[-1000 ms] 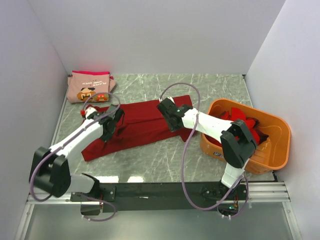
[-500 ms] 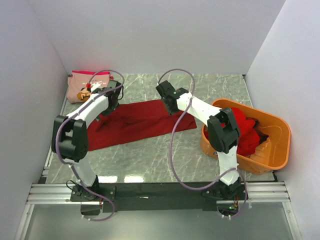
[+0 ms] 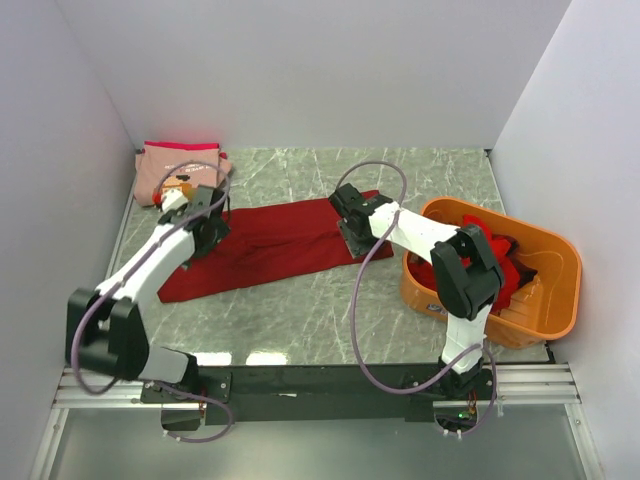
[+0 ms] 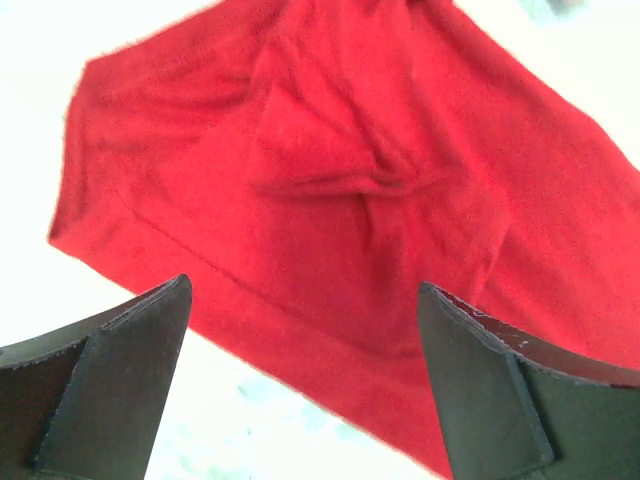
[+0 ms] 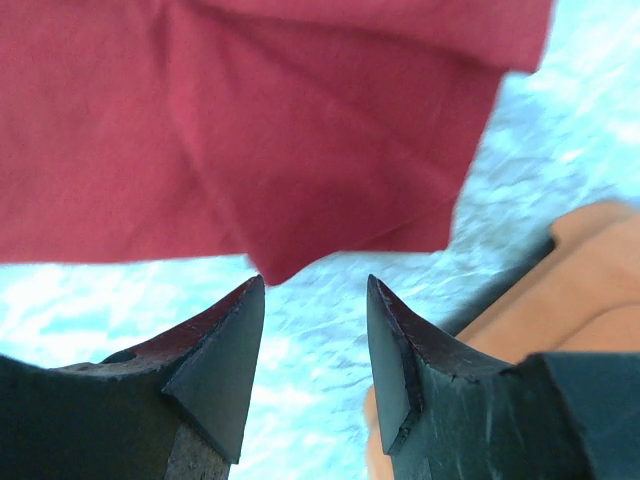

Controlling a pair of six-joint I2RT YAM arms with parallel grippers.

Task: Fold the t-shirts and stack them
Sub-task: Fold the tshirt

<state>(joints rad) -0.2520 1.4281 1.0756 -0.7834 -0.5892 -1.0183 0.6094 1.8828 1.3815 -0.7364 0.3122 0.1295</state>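
A dark red t-shirt (image 3: 262, 245) lies folded into a long band across the middle of the table, wrinkled near its left end (image 4: 360, 180). My left gripper (image 3: 207, 222) hovers over that left end, open wide with nothing between its fingers (image 4: 303, 290). My right gripper (image 3: 352, 232) hangs over the shirt's right end, open and empty (image 5: 315, 285); the shirt's near corner (image 5: 270, 265) lies just ahead of its tips. A folded pink t-shirt with a moustached face print (image 3: 175, 172) sits at the back left corner. More red shirts (image 3: 488, 262) lie heaped in the tub.
The orange plastic tub (image 3: 550, 262) stands at the right, close to my right arm; its rim (image 5: 600, 290) shows in the right wrist view. White walls enclose the table on three sides. Bare marble table (image 3: 330, 320) lies in front of the shirt.
Both grippers have gone from shut to open, letting go of the red shirt after carrying its edge toward the back. Both have since drawn back toward me; the shirt now lies as a narrower band.
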